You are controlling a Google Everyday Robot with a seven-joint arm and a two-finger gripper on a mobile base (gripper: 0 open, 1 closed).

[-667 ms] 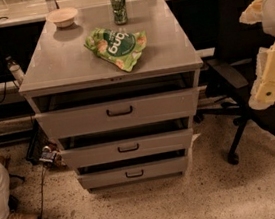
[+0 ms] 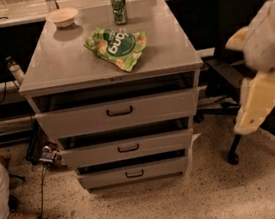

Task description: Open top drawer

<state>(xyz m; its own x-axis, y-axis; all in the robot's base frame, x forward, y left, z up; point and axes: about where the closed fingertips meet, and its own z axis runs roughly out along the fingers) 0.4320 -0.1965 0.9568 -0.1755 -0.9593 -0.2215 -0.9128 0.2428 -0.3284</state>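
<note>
The grey metal cabinet (image 2: 71,65) stands in the middle of the camera view with three drawers, each pulled out a little. The top drawer (image 2: 78,120) has the tallest, widest front and a small dark bar handle (image 2: 119,112) at its centre; a dark gap shows above its front panel. My gripper (image 2: 253,114), cream-coloured, hangs at the right edge of the view, to the right of the cabinet and apart from it, roughly level with the top drawer. It holds nothing that I can see.
On the cabinet top lie a green snack bag (image 2: 118,46), a green can (image 2: 119,8) and a small bowl (image 2: 62,16). A black office chair (image 2: 253,66) stands behind my gripper at the right. A person's leg and shoe (image 2: 4,209) and a cable are on the floor at the left.
My gripper has moved a little left and down, towards the cabinet. The drawers and the things on the cabinet top have not moved.
</note>
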